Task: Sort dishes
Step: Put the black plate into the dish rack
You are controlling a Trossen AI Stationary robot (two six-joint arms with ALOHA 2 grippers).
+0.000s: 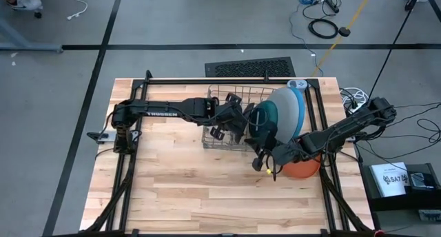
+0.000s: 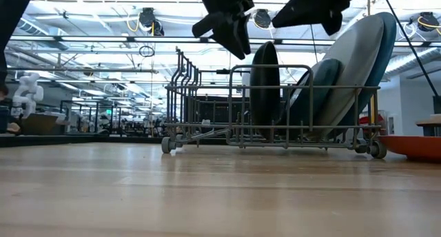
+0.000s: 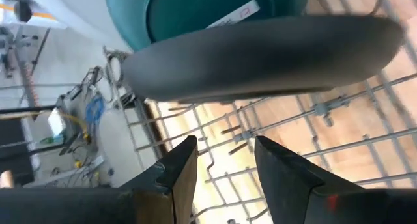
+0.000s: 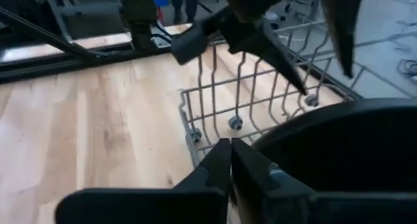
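The dishes stand on edge in the wire dish rack [image 1: 231, 120] right of centre, black plate [image 2: 265, 92] foremost; an orange plate [image 1: 303, 169] lies lower right. Above the rack, the left gripper [image 3: 225, 168] hovers half-open, empty. The right gripper [image 4: 230, 162] stretches beside the black plate, closed, empty.

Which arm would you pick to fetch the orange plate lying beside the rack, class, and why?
The right. In the high view the right gripper, shut and empty, hangs next to the orange plate at the table's right side. The left gripper is open over the wire rack, with the racked plates between.
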